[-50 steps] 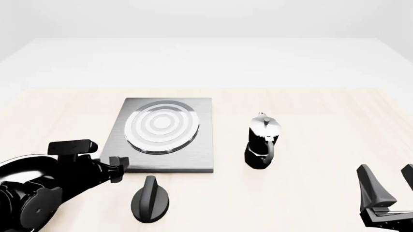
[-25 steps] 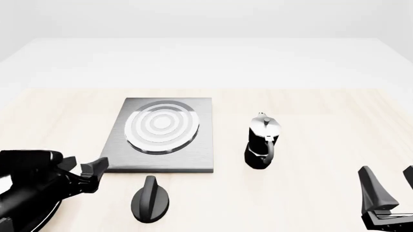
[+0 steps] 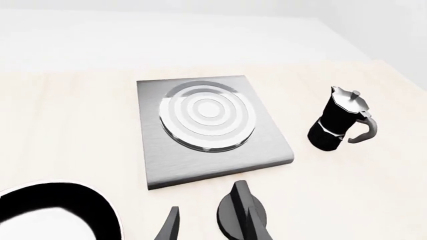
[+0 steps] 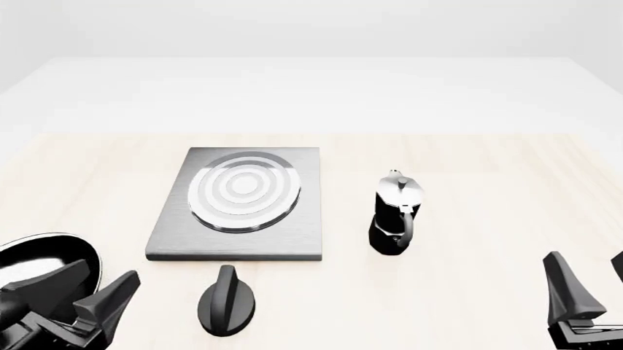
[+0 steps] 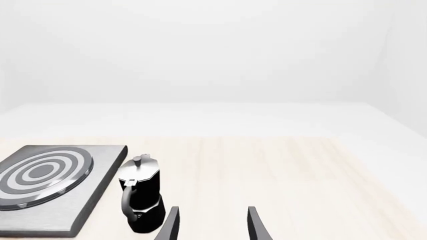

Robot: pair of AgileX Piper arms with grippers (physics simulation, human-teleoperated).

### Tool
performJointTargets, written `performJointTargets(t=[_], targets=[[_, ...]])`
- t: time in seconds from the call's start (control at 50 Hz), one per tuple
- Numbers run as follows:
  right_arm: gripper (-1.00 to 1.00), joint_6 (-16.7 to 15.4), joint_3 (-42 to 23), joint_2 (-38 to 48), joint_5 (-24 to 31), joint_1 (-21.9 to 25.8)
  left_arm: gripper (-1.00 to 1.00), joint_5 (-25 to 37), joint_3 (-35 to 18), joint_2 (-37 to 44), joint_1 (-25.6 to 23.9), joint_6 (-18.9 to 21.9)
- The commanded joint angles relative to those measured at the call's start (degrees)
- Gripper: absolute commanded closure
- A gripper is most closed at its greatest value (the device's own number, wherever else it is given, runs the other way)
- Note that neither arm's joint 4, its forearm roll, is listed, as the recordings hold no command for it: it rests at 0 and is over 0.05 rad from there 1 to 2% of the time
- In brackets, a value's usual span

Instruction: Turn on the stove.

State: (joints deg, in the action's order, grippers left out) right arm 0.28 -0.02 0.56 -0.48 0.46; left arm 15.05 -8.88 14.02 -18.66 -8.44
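Observation:
The stove [image 4: 297,230] is a flat grey metal slab with a round ringed burner [image 4: 244,191], left of the table's centre. Its black ridged knob [image 4: 227,302] stands apart in front of the slab. My left gripper [image 4: 86,295] is open and empty, low at the near left, left of the knob and not touching it. In the left wrist view the stove [image 3: 267,142], burner [image 3: 208,115] and knob [image 3: 239,210] lie just ahead of my open left gripper [image 3: 212,231]. My right gripper [image 4: 591,292] is open and empty at the near right.
A small black-and-silver moka pot [image 4: 395,215] stands right of the stove; it shows in the right wrist view [image 5: 141,200] beside the stove [image 5: 100,187]. A glossy black-rimmed rounded shape [image 4: 39,259] sits at the near left by my left arm.
My left arm has pulled back from the stove's front-left corner toward the near left, uncovering that corner. The knob has not turned. The right gripper has sunk slightly.

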Motion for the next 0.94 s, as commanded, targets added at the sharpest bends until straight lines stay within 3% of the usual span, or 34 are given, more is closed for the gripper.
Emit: performJointTargets(t=[0.02, 0.1, 0.3, 0.34, 0.58, 0.94], targets=[[-1.0, 0.1, 0.0, -0.4, 0.1, 0.0, -1.0, 9.2, 0.4, -14.0, -1.3, -2.0], [-1.0, 0.0, 0.0, -0.4, 0.0, -0.1, -1.0, 8.2, 1.4, -14.0, 2.2, -1.0], [-1.0, 0.1, 0.0, -0.4, -0.1, -0.1, -1.0, 8.5, 0.3, -14.0, 3.8, -0.6], [-1.0, 0.1, 0.0, -0.5, -0.1, -0.1, -1.0, 8.6, 0.6, -14.0, 3.0, -3.6], [-1.0, 0.0, 0.0, -0.5, -0.3, -0.2, -1.0, 9.1, 1.4, -14.0, 6.6, 1.1], [-1.0, -0.1, 0.0, -0.5, -0.3, -0.3, -1.0, 7.9, 4.5, -14.0, 12.1, 4.2]])
